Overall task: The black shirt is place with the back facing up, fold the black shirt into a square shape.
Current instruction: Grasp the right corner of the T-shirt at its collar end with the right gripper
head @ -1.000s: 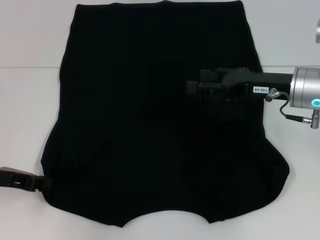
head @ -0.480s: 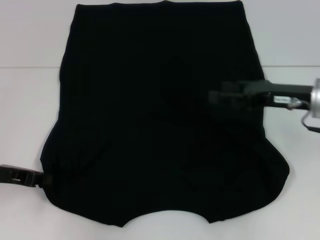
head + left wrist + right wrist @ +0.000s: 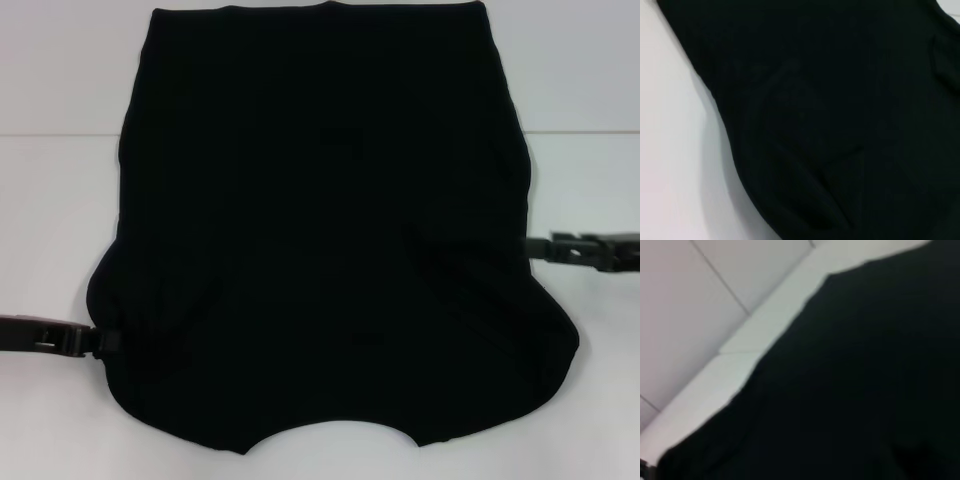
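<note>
1 black shirt point(image 3: 320, 230) flat, neckline toward robot, hem far side

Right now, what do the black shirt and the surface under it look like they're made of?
The black shirt looks like soft matte knit cloth, probably cotton: it lies limp, with shallow creases and wavy edges, and gives no shine. The table looks like a smooth white hard surface, perhaps laminate or painted board; the exact material is unclear.
</note>
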Controlling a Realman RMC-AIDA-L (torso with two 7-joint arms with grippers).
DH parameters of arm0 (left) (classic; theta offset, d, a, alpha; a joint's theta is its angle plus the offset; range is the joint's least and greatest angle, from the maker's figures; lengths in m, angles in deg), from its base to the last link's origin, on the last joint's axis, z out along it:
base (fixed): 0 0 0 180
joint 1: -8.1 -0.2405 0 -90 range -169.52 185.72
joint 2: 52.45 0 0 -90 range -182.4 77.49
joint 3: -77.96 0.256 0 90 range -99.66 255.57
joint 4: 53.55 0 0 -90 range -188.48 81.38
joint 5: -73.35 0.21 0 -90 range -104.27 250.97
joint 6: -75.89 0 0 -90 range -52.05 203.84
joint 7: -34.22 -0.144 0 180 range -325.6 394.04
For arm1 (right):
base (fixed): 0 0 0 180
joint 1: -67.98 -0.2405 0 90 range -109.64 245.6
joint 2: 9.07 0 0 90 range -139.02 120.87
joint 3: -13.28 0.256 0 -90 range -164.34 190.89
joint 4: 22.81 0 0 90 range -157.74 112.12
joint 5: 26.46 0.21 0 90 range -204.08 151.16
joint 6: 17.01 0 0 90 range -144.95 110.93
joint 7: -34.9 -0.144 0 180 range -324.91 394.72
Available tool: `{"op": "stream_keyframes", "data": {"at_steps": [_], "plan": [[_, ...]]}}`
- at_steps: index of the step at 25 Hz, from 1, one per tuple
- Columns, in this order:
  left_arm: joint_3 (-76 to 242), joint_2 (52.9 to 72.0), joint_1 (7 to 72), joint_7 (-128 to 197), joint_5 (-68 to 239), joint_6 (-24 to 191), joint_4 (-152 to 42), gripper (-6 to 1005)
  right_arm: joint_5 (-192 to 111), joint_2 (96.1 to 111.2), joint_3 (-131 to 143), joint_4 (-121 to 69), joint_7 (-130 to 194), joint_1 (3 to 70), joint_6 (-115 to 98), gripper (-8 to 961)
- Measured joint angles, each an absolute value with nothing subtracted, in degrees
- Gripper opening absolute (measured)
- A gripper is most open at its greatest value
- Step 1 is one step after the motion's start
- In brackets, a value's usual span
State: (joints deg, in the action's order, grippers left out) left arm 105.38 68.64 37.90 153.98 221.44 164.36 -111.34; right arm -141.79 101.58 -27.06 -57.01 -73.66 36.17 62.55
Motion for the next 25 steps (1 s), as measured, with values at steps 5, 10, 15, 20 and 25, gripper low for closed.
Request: {"op": "stream_keyframes", "data": {"at_steps": [5, 10, 15, 20, 25], "plan": [[105.7, 68.72, 38.1, 153.9, 220.6, 164.1, -110.7, 42, -145.4, 100.46, -26.9, -56.6, -76.5, 37.5, 62.7, 747], [105.7, 68.7, 38.4, 153.9, 220.6, 164.0, -109.9, 41, -149.0, 100.33, -26.8, -56.5, -78.4, 38.1, 62.6, 746], [105.7, 68.71, 38.4, 153.8, 220.6, 163.9, -109.9, 41, -150.0, 100.24, -26.8, -56.1, -78.5, 39.1, 62.5, 746], [105.8, 68.85, 38.5, 153.6, 220.6, 163.8, -109.8, 41, -151.1, 100.64, -26.8, -55.2, -78.4, 39.1, 61.9, 747], [105.8, 68.9, 38.6, 153.6, 220.6, 163.8, -109.8, 41, -151.5, 101.17, -27.3, -53.5, -78.2, 38.1, 60.9, 705]]}}
